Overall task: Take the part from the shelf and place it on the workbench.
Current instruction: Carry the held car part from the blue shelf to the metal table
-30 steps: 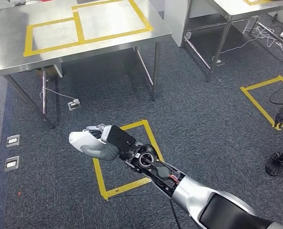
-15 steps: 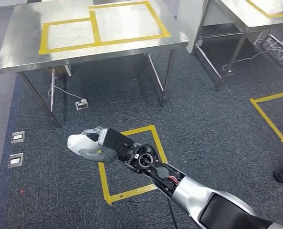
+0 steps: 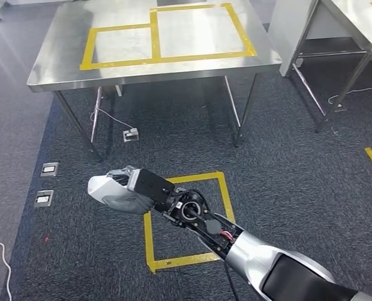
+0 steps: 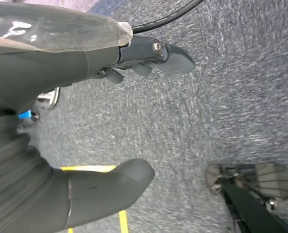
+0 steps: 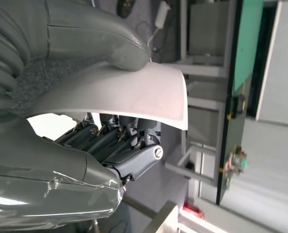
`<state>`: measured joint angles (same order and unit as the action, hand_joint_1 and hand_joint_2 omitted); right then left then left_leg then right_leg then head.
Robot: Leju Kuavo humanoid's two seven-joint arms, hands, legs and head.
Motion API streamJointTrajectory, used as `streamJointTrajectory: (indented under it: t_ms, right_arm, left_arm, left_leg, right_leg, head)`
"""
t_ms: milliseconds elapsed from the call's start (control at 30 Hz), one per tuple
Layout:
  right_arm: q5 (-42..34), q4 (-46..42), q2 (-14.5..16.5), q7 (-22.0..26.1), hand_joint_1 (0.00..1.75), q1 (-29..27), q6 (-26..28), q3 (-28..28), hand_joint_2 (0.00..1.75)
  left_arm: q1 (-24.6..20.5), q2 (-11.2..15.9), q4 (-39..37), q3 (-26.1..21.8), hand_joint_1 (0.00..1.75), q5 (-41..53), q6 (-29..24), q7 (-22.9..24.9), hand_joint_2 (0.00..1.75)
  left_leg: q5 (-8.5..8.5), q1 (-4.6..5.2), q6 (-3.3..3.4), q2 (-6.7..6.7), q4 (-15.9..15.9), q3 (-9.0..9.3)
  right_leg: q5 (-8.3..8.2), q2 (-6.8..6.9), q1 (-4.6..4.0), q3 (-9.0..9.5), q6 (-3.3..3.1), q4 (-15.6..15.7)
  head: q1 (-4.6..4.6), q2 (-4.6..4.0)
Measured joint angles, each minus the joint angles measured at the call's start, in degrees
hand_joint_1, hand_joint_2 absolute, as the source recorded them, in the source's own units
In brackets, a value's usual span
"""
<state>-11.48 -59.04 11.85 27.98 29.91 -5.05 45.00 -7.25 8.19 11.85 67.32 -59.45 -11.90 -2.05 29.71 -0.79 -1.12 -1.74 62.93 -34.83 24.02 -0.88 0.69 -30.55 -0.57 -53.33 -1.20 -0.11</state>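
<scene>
A curved white part [image 3: 100,187] sits in my right hand [image 3: 127,191], held out over the grey carpet at mid-height. In the right wrist view the thumb [image 5: 94,34] presses on the part [image 5: 135,97] from one side and the dark fingers [image 5: 127,145] clamp it from the other. The steel workbench [image 3: 56,59] with two yellow-taped rectangles stands ahead, well beyond the hand. My left hand [image 4: 109,121] hangs above the carpet with thumb and fingers apart and nothing between them.
A yellow tape square [image 3: 148,232] is marked on the carpet under my right arm. Floor sockets [image 3: 49,169] lie at the left, a cable box [image 3: 130,134] under the workbench. A second steel table [image 3: 354,19] stands at the far right.
The whole view has swung left: the workbench and the floor square have slid right in the picture. My right hand keeps the white part in the same grip.
</scene>
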Motion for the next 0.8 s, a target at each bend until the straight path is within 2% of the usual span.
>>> streamJointTrajectory:
  t_ms: [33, 67, 100, 133, 167, 200, 233, 267, 300, 367, 400, 433, 467, 500, 533, 567, 600, 633, 667, 700, 733, 767, 800]
  right_arm:
    - [0.0, 0.0, 0.0, 0.0, 1.47, 0.0, 0.0, 0.0, 1.75]
    - [0.0, 0.0, 0.0, 0.0, 1.47, -0.1, 0.0, 0.0, 1.75]
    - [0.0, 0.0, 0.0, 0.0, 1.47, -0.2, 0.0, 0.0, 1.75]
    - [0.0, 0.0, 0.0, 0.0, 1.47, -0.3, 0.0, 0.0, 1.75]
    - [0.0, 0.0, 0.0, 0.0, 1.47, -0.3, 0.0, 0.0, 1.75]
    - [0.0, 0.0, 0.0, 0.0, 1.47, -0.3, 0.0, 0.0, 1.75]
    - [0.0, 0.0, 0.0, 0.0, 1.47, -0.2, 0.0, 0.0, 1.75]
    - [0.0, 0.0, 0.0, 0.0, 1.47, -0.2, 0.0, 0.0, 1.75]
    - [0.0, 0.0, 0.0, 0.0, 1.47, -0.2, 0.0, 0.0, 1.75]
    - [0.0, -0.1, 0.0, -0.1, 1.47, -0.2, 0.0, 0.0, 1.75]
    - [0.0, -0.1, 0.0, 0.0, 1.47, -0.2, 0.0, 0.0, 1.75]
    - [0.0, -0.2, 0.0, 0.0, 1.47, -0.1, 0.0, 0.0, 1.75]
    - [0.0, -0.2, 0.0, 0.0, 1.47, -0.1, 0.0, 0.0, 1.75]
    - [0.0, -0.2, -0.1, 0.0, 1.47, 0.0, 0.0, 0.0, 1.75]
    - [0.1, -0.2, -0.1, 0.0, 1.47, -0.1, 0.0, 0.0, 1.75]
    - [0.1, -0.2, -0.2, -0.1, 1.47, -0.2, 0.0, 0.0, 1.75]
    - [0.2, -0.2, -0.3, -0.1, 1.47, -0.3, 0.0, 0.0, 1.75]
    - [0.2, -0.2, -0.3, -0.1, 1.47, -0.4, -0.1, 0.0, 1.75]
    - [0.1, -0.2, -0.3, -0.1, 1.47, -0.5, -0.2, 0.0, 1.75]
    - [0.0, -0.2, -0.3, -0.1, 1.47, -0.5, -0.3, 0.0, 1.75]
    - [0.0, -0.2, -0.3, 0.0, 1.47, -0.5, -0.3, 0.0, 1.75]
    - [-0.1, -0.2, -0.3, 0.0, 1.47, -0.4, -0.4, 0.0, 1.75]
    - [-0.1, -0.2, -0.3, 0.1, 1.47, -0.4, -0.5, 0.0, 1.75]
  left_arm:
    - [-0.1, 0.0, 0.0, 0.0, 0.0, 0.0, 0.0, 0.0, 1.75]
    - [-0.1, 0.0, 0.0, 0.0, 0.0, 0.0, 0.0, 0.0, 1.75]
    - [0.0, 0.0, 0.0, 0.0, 0.0, 0.0, 0.0, 0.0, 1.75]
    - [0.1, 0.0, 0.0, 0.0, 0.0, 0.0, 0.0, 0.0, 1.75]
    - [0.2, 0.1, 0.0, 0.0, 0.0, 0.0, 0.0, 0.0, 1.75]
    - [0.2, 0.1, 0.0, 0.0, 0.0, 0.0, 0.0, 0.0, 1.75]
    - [0.2, 0.2, 0.0, 0.0, 0.0, 0.0, 0.0, 0.0, 1.75]
    - [0.1, 0.2, 0.0, 0.0, 0.0, 0.0, 0.0, 0.0, 1.75]
    - [0.0, 0.2, 0.0, 0.0, 0.0, 0.0, 0.0, 0.0, 1.75]
    - [-0.1, 0.2, 0.0, 0.0, 0.0, 0.0, 0.0, 0.0, 1.75]
    - [0.0, 0.2, 0.0, 0.0, 0.0, 0.0, 0.0, 0.0, 1.75]
    - [0.0, 0.2, 0.0, 0.0, 0.0, 0.0, 0.0, 0.0, 1.75]
    - [0.0, 0.1, 0.0, 0.0, 0.0, 0.0, 0.0, 0.0, 1.75]
    - [0.0, 0.1, 0.0, 0.0, 0.0, 0.0, 0.0, 0.0, 1.75]
    - [-0.1, 0.1, 0.0, 0.0, 0.0, 0.0, 0.0, -0.1, 1.75]
    - [-0.1, 0.1, 0.0, 0.0, 0.0, 0.0, 0.0, -0.1, 1.75]
    - [-0.1, 0.1, 0.0, 0.0, 0.0, 0.0, 0.0, -0.1, 1.75]
    - [-0.1, 0.1, 0.0, 0.0, 0.0, 0.0, 0.0, -0.2, 1.75]
    - [0.0, 0.1, 0.0, 0.0, 0.0, 0.0, 0.0, -0.2, 1.75]
    - [0.1, 0.1, 0.0, 0.0, 0.0, 0.0, 0.0, -0.2, 1.75]
    - [0.1, 0.0, 0.0, 0.0, 0.0, 0.0, 0.0, -0.2, 1.75]
    - [0.1, 0.0, 0.0, 0.0, 0.0, 0.0, 0.0, -0.2, 1.75]
    - [0.1, 0.1, 0.0, 0.0, 0.0, -0.1, 0.0, -0.1, 1.75]
  left_leg:
    - [1.36, -0.06, -0.23, 0.74, 4.3, -2.7]
    - [1.92, -0.11, -0.4, 1.09, 7.6, -4.99]
    - [1.4, -0.13, -0.47, 1.27, 8.9, -6.36]
    - [-0.36, -0.13, -0.43, 1.41, 7.5, -6.37]
    - [-2.89, -0.1, -0.29, 1.73, 4.2, -5.26]
    - [-5.55, 0.04, -0.01, 2.94, -0.5, -3.46]
    - [-7.37, 0.35, 0.35, 4.19, -4.5, -1.78]
    - [-8.31, 0.62, 0.72, 5.2, -7.2, -0.67]
    - [-8.47, 0.89, 1.08, 5.82, -8.6, -0.16]
    - [-7.95, 0.9, 1.59, 4.64, -8.7, -0.12]
    - [-7.75, 0.76, 1.82, 3.95, -8.7, 0.05]
    - [-7.59, 0.57, 2.09, 3.35, -8.8, 0.32]
    - [-7.43, 0.38, 2.36, 2.78, -8.9, 0.63]
    - [-7.24, 0.32, 2.6, 2.2, -8.9, 0.84]
    - [-7.04, 0.29, 2.79, 1.58, -8.9, 1.03]
    - [-6.82, 0.28, 2.89, 0.91, -8.9, 1.26]
    - [-6.55, 0.27, 2.91, 0.28, -8.8, 1.58]
    - [-6.23, 0.26, 2.86, -0.33, -8.8, 2.02]
    - [-5.83, 0.23, 2.75, -0.83, -8.8, 2.61]
    - [-5.38, 0.21, 2.56, -1.27, -8.7, 3.2]
    - [-4.91, 0.27, 2.27, -1.64, -8.6, 3.69]
    - [-4.53, 0.33, 1.97, -1.91, -8.4, 3.98]
    - [-4.27, 0.36, 1.69, -2.08, -8.3, 4.05]
  right_leg:
    - [0.31, 0.71, -0.08, 0.3, -0.14, 0.0]
    - [0.67, 1.37, -0.14, 0.61, -0.22, 0.0]
    - [1.06, 2.0, -0.18, 0.98, -0.23, 0.0]
    - [1.46, 2.57, -0.19, 1.45, -0.18, 0.0]
    - [1.9, 3.09, -0.2, 2.0, -0.08, 0.0]
    - [2.39, 3.6, -0.26, 2.54, 0.08, 0.0]
    - [2.9, 4.06, -0.47, 2.97, 0.32, 0.0]
    - [3.32, 4.48, -0.68, 3.25, 0.58, -0.1]
    - [3.74, 4.97, -0.94, 3.46, 0.85, 0.0]
    - [4.47, 6.03, -1.17, 3.87, 1.34, 0.1]
    - [5.0, 5.82, -1.1, 4.06, 1.62, -0.3]
    - [5.95, 4.98, -0.96, 3.67, 1.89, -1.7]
    - [7.3, 3.8, -0.81, 2.51, 2.13, -4.4]
    - [8.95, 2.43, -0.65, 0.58, 2.34, -8.3]
    - [10.6, 1.66, -0.58, -2.1, 2.49, -12.9]
    - [11.48, 1.32, -0.53, -4.61, 2.62, -16.8]
    - [11.26, 1.17, -0.48, -6.39, 2.71, -18.9]
    - [9.8, 1.11, -0.41, -7.19, 2.74, -18.8]
    - [7.1, 1.07, -0.33, -6.71, 2.71, -16.1]
    - [3.83, 0.94, -0.24, -5.5, 2.63, -11.8]
    - [1.36, 0.66, -0.22, -4.19, 2.56, -7.7]
    - [-0.19, 0.39, -0.19, -3.04, 2.43, -4.4]
    - [-0.69, 0.13, -0.25, -2.43, 2.29, -2.5]
  head:
    - [0.29, 0.0]
    - [0.4, 0.0]
    - [0.45, 0.0]
    - [0.52, 0.0]
    - [0.57, 0.0]
    - [0.64, 0.0]
    - [0.82, 0.0]
    - [0.87, 0.0]
    - [0.83, 0.0]
    - [0.54, 0.0]
    - [0.39, 0.0]
    - [0.24, 0.0]
    - [0.02, 0.0]
    - [-0.25, 0.0]
    - [-0.49, 0.0]
    - [-0.71, 0.0]
    - [-0.91, 0.0]
    - [-1.12, 0.0]
    - [-1.33, 0.0]
    - [-1.55, 0.0]
    - [-1.65, 0.0]
    - [-1.73, 0.0]
    - [-1.66, 0.0]
